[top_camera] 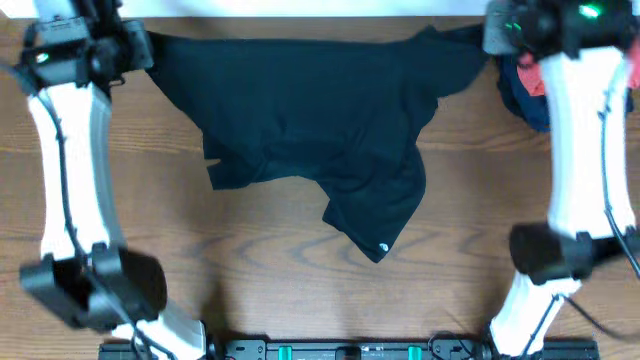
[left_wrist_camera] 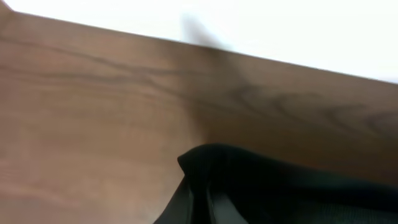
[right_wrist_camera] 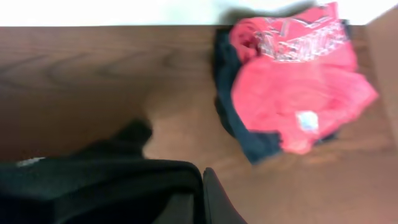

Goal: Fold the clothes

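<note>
- Overhead view: the plain black soft-fabric shirt (top_camera: 310, 110) hangs from both grippers above the brown wood-grain table (top_camera: 280, 300). Its top edge is stretched nearly straight between the two far corners. Its lower part is bunched, and a tail bearing the small white logo (top_camera: 384, 249) points toward the near edge.
- The left gripper (top_camera: 135, 45) sits at the far left corner, pinched on the shirt's corner there. Its wrist view shows black cloth gathered at the fingers and no gap.
- The right gripper (top_camera: 487, 32), at the far right corner, is likewise closed on the opposite corner.
- Just beside it lie a crumpled red shirt with white lettering (right_wrist_camera: 298, 87) and a navy blue garment (right_wrist_camera: 245, 140) beneath it.
- Risk: both pinches look shallow, so an uneven pull could slip one corner free.
- Risk: a wide right-arm swing could snag the red pile and drag it along.
- Risk: the bunched lower part may fold in crooked unless it is smoothed.
</note>
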